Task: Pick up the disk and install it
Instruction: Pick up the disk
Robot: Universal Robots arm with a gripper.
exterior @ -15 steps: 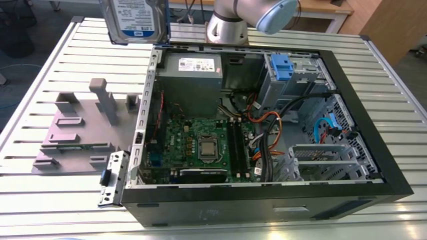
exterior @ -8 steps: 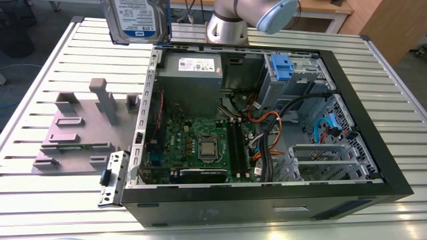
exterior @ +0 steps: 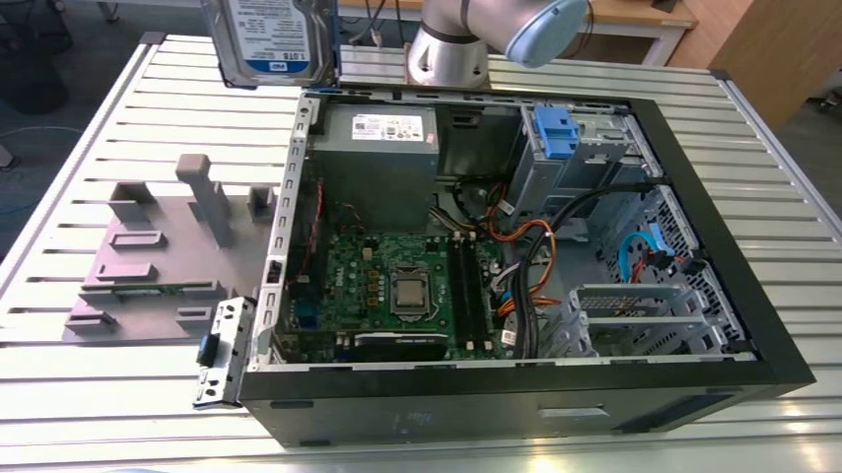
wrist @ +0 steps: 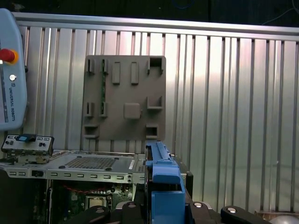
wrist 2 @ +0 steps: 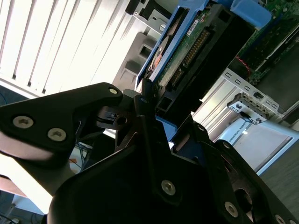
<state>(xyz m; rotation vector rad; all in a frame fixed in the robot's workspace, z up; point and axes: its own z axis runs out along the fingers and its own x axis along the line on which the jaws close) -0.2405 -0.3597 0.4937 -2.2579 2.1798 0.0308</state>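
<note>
Right now my jaws are clenched on one end of the disk (exterior: pixel 270 39), held aloft beside the open computer case (exterior: pixel 526 394). I worry it pivots in that narrow grip, or snags the cables (exterior: pixel 520 241) near the drive bay (exterior: pixel 579 148).

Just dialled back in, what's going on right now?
The arm's gripper is shut on the disk and holds it upright in the air, above the upper-left corner of the open computer case in the exterior view. The disk is not yet in the case. The grey fixture lies on the slatted table beside the case.
</note>
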